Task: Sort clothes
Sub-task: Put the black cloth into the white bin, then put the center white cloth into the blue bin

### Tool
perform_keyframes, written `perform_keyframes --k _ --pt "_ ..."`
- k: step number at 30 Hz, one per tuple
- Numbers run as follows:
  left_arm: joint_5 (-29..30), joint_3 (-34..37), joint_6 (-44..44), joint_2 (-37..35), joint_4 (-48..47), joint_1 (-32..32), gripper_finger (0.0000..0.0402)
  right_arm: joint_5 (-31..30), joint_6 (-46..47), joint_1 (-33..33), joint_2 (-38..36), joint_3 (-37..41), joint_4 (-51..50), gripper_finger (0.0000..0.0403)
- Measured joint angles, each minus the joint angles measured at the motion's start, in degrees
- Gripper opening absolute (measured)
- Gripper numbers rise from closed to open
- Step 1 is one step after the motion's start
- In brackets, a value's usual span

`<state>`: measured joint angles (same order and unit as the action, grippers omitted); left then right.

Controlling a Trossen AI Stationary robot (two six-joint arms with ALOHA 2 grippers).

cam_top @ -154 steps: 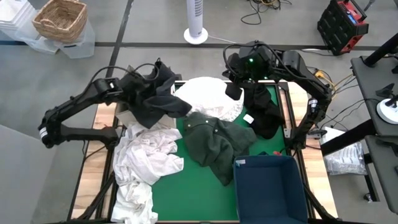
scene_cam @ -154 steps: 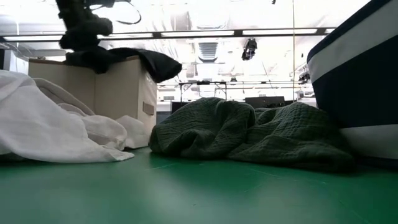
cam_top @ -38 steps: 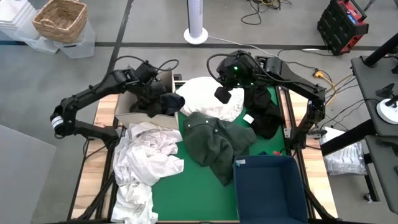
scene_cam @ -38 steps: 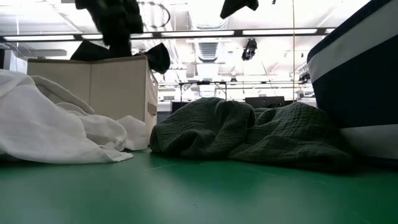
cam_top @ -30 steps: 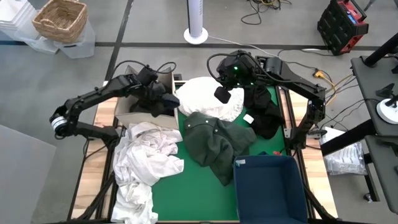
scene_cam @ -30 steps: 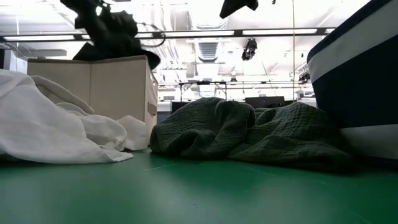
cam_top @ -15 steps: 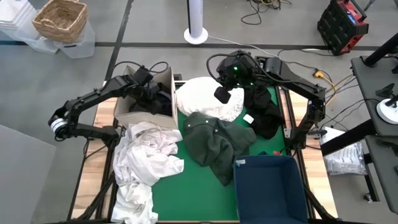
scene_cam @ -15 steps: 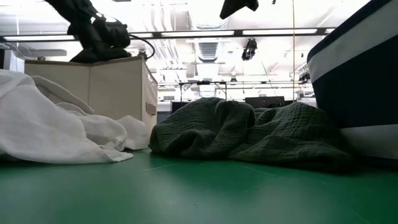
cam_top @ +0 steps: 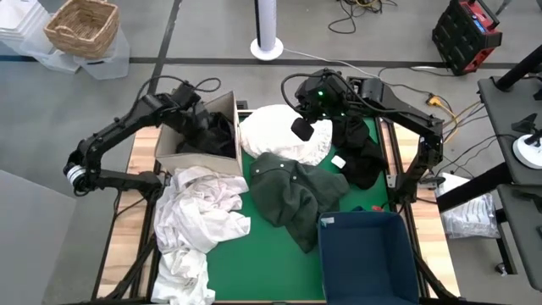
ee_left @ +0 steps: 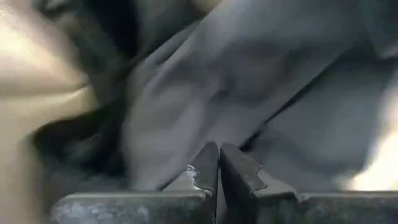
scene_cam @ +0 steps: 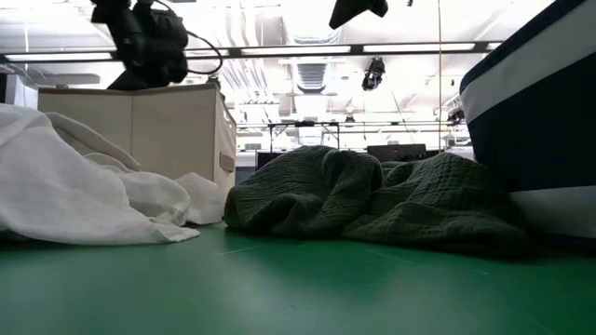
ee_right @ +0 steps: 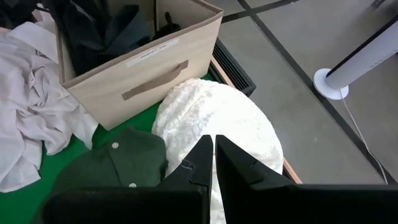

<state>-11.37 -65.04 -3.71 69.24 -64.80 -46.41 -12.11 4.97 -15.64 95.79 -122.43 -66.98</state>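
Note:
A black garment (cam_top: 212,131) lies inside the beige cardboard box (cam_top: 193,158), and fills the left wrist view (ee_left: 261,81). My left gripper (cam_top: 188,103) is shut and hangs over the box's far part, above its rim (scene_cam: 140,90) in the low view. My right gripper (cam_top: 301,129) is shut and hovers over a white fluffy garment (cam_top: 284,135), which rests on the green mat. A dark green shirt (cam_top: 292,195) lies mid-table, crumpled white clothes (cam_top: 199,220) lie at the near left, and another black garment (cam_top: 360,152) lies at the far right.
A navy blue bin (cam_top: 368,254) stands at the table's near right corner. The green mat (cam_top: 267,263) shows bare between the white clothes and the bin. Off the table stand a wicker basket (cam_top: 80,25) and a white fan base (cam_top: 267,47).
My left gripper pressed the black garment's part that hung over the box's right rim down into the box, then drew back toward the far left and rose a little. The garment now lies wholly inside the box.

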Motion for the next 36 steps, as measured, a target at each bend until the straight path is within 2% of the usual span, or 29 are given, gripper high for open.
perform_keyframes --k 3,6,11,16,30,34,36 --pt "3.13 0.62 5.54 -0.04 -2.23 -0.01 0.0 0.0 0.01 0.0 0.0 0.0 0.0 0.0012" --pt "0.99 3.39 8.81 0.14 -0.1 0.0 0.0 0.0 0.02 0.0 0.0 0.0 0.0 0.0012" --pt "-0.44 8.3 7.88 1.7 2.93 0.0 0.0 0.02 0.38 0.0 0.0 0.0 0.0 0.0012" --pt "-0.48 8.83 6.26 1.89 4.13 -0.01 0.0 0.01 0.14 0.0 0.0 0.0 0.0 0.0012" --pt "-0.22 -4.54 6.19 -3.58 2.05 -0.09 0.0 0.18 -0.43 0.0 -0.13 -0.96 -0.82 0.0012" --pt "-0.32 -8.38 5.99 -6.11 -0.07 -0.03 0.0 1.99 -0.45 0.0 -0.17 -1.68 -1.6 0.0012" --pt "-2.45 -9.82 6.25 -7.79 -0.2 0.25 0.0 4.33 -0.48 0.0 -0.2 -1.68 -1.55 0.0013"
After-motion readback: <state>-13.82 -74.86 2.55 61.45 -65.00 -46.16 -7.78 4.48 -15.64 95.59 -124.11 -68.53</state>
